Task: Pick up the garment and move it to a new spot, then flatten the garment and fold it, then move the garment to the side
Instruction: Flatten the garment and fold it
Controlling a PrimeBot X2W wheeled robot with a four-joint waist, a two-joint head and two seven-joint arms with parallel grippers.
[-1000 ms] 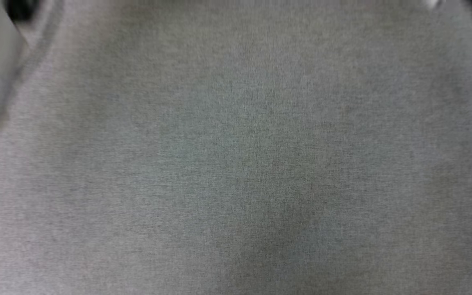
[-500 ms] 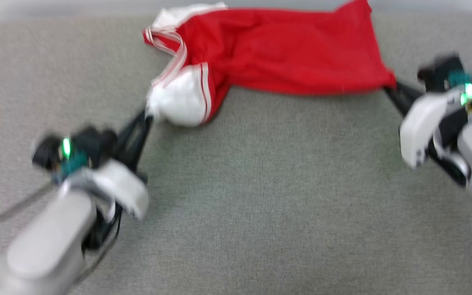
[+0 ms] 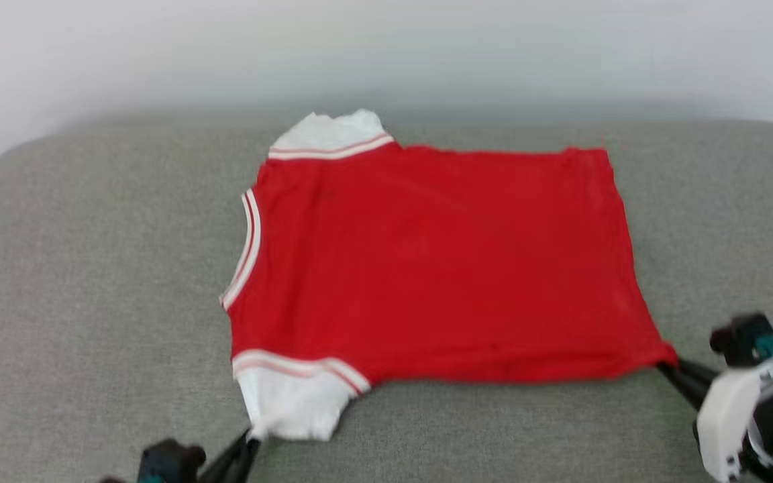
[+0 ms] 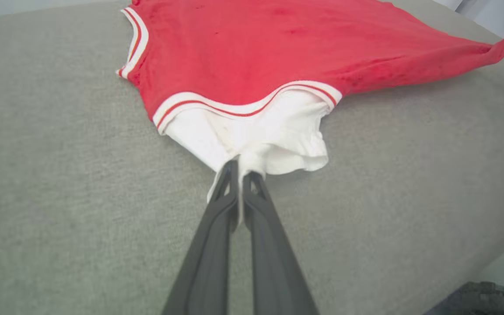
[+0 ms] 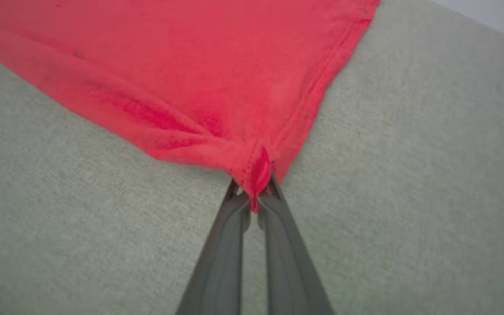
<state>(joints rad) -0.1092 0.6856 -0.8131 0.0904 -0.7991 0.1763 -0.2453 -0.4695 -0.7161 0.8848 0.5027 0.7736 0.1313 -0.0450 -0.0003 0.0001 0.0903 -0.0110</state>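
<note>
The garment (image 3: 433,261), a red jersey with white sleeves and red-and-white striped trim, lies spread nearly flat on a grey cushioned surface (image 3: 91,288), collar toward the left. My left gripper (image 3: 252,436) is at the bottom edge, shut on the tip of the near white sleeve (image 4: 256,135); its pinch (image 4: 239,168) bunches the white cloth. My right gripper (image 3: 665,365) at the lower right is shut on the red hem corner (image 5: 252,170), the cloth puckered between its fingertips (image 5: 254,192). No number shows on the upturned side.
The grey surface has rounded corners and ends at a pale wall (image 3: 386,54) behind. Bare cushion lies to the left, right and front of the jersey. A dark object (image 4: 488,295) sits past the cushion's edge in the left wrist view.
The head camera has swung, from bare grey cloth to the whole scene. The jersey, bunched and stretched between both grippers half a second ago, now lies spread flat; both grippers have drawn nearer.
</note>
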